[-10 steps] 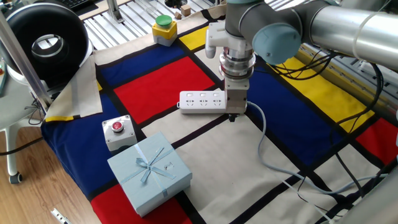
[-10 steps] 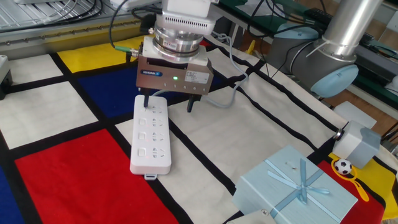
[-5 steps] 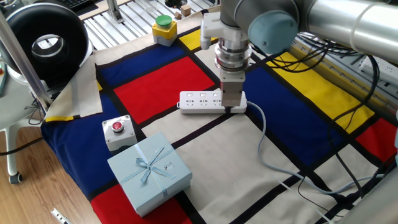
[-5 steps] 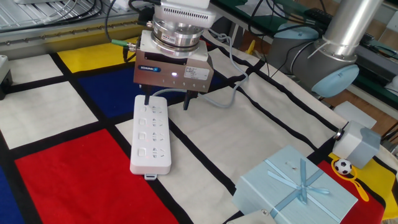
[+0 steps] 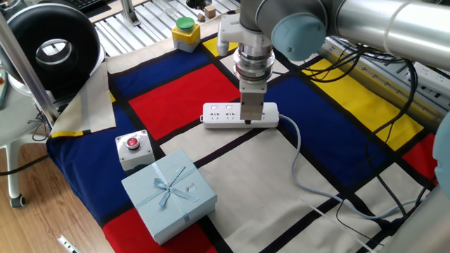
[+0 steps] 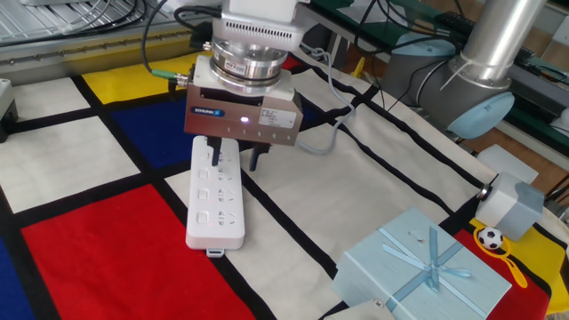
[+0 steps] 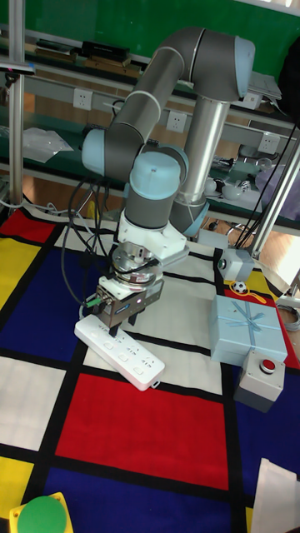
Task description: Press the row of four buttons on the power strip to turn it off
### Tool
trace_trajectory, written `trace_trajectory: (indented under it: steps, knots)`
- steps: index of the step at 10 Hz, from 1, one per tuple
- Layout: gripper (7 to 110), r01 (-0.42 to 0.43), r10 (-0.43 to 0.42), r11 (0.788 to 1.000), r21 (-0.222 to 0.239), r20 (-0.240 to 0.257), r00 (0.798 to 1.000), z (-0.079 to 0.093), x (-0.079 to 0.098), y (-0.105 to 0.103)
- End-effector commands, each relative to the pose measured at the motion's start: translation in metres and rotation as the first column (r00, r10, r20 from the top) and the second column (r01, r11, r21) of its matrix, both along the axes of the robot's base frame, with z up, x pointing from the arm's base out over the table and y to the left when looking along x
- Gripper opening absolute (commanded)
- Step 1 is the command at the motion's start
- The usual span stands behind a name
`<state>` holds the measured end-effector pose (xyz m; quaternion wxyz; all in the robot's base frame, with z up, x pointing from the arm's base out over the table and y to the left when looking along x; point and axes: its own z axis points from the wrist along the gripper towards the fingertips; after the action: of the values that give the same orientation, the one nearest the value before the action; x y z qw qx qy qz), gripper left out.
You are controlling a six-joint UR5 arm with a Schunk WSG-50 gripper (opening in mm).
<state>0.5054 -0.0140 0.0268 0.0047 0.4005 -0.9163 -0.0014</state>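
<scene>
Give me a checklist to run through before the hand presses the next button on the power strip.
1. Hand over the power strip: ok, it sits above the cable end.
2. Fingers open or shut: ok, the other fixed view shows a gap, one finger off the strip's side.
3. Finger lined up on a button: cannot tell, the hand hides that end.
4. Strip flat on the cloth: ok.
5. Cable out of the way: ok, it trails off from the strip's end.
6. Gift box and red button box away from the strip: ok.
</scene>
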Motion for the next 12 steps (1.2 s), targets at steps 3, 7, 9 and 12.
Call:
trace_trajectory:
  steps: [3, 7, 9, 12]
  knots:
    - [22, 0.024, -0.025, 0.999, 0.029, 0.018, 1.000, -0.0080, 0.0077, 0.0046]
    - [44, 0.016, -0.017, 0.999, 0.033, 0.010, 1.000, -0.0015, 0.0050, 0.0070]
    - [44, 0.015, -0.015, 1.000, 0.025, 0.017, 1.000, -0.0025, 0.0065, 0.0050]
    - [66, 0.015, -0.015, 0.999, 0.028, 0.017, 1.000, -0.0063, 0.0074, 0.0023]
